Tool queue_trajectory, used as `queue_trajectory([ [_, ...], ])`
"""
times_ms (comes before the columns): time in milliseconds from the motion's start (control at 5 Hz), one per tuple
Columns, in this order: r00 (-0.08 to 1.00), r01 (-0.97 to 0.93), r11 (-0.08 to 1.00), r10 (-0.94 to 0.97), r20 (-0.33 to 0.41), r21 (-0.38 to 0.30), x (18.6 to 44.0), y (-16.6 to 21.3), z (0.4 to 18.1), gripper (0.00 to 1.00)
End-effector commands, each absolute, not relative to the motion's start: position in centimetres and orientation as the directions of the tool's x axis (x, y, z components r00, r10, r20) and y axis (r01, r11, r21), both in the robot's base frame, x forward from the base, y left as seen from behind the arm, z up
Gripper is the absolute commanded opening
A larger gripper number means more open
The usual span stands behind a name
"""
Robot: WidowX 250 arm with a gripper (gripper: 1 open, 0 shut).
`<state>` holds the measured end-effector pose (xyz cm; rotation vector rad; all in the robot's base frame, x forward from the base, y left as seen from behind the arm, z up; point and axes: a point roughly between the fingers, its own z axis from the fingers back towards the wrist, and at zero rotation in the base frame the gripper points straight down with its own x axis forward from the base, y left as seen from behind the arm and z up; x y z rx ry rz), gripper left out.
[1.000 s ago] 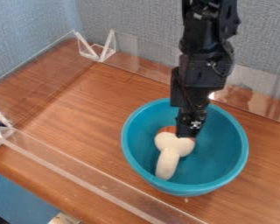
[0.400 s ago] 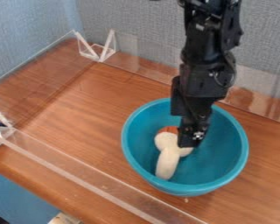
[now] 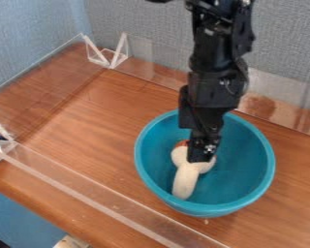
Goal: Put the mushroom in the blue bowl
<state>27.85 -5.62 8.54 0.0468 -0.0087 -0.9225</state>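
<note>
A wooden table (image 3: 80, 107) carries the blue bowl (image 3: 248, 184) at its near right. The mushroom (image 3: 186, 176) lies on its side inside the bowl, stem toward the near rim. Above its cap hangs the gripper (image 3: 203, 150), pointing down, jaws spread and empty. The placing looks done; only withdrawing the arm seems left.

1. Support surface: a wooden table (image 3: 86, 116), reddish-brown, glossy, grain running roughly left to right.
2. Clear acrylic walls (image 3: 67, 189) stand on the tabletop along its near and far edges.
3. A blue bowl (image 3: 248, 184) sits directly on the wood, right of centre, near the front wall.
4. A small clear acrylic bracket (image 3: 108, 50) rests at the far left corner.
</note>
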Motion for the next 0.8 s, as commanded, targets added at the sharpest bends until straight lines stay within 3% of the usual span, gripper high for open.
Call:
queue_trajectory([
  [0, 0.665, 0.742, 0.666, -0.746, 0.036, 0.08, 29.5, -5.2, 9.8, 1.0],
  [200, 0.717, 0.693, 0.717, -0.696, 0.035, 0.076, 30.2, -4.7, 9.5, 1.0],
  [600, 0.722, 0.688, 0.722, -0.691, 0.033, 0.069, 29.6, -2.2, 11.4, 1.0],
])
